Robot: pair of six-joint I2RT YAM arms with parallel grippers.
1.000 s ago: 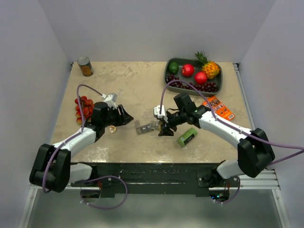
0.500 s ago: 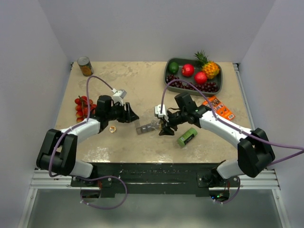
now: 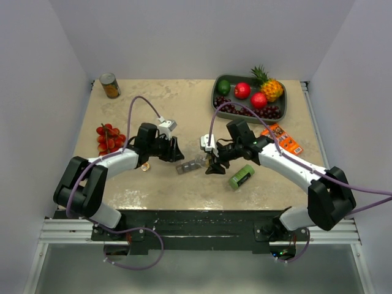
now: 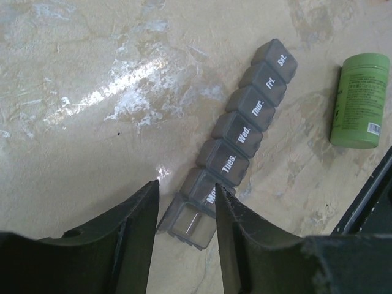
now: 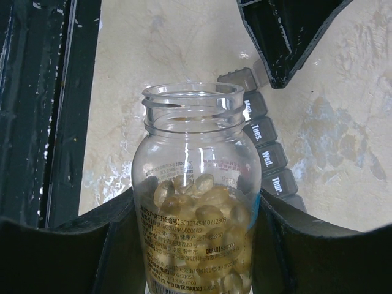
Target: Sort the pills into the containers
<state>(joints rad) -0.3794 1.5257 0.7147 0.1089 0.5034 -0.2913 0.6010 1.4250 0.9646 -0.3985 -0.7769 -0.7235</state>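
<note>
The left gripper [image 4: 185,195], jaws apart, is held over the Mon end of the containers [image 4: 245,131]. This light, stiff strip is probably best pinned by its sides. Slippery pills [image 5: 199,199] are seen inside the bottle [image 5: 195,128], clamped by the right gripper [image 5: 196,257].

**Setting:** robot test cell, lab type.
**Enclosure:** plain white walls [image 3: 184,37] on three sides.
**Bench:** beige stone-pattern table [image 3: 177,104]; metal rail [image 3: 202,229] along the near edge.
**Fixtures:** left arm [image 3: 104,171] and right arm [image 3: 294,164] bolted at that edge; purple cables [image 3: 138,104] looped loose.
**Props, a mixed lot:** can [image 3: 110,86], fruit tray [image 3: 215,92], tomatoes [image 3: 108,136], orange packet [image 3: 283,138], green canister [image 3: 241,176], pill strip [image 4: 245,131].
</note>
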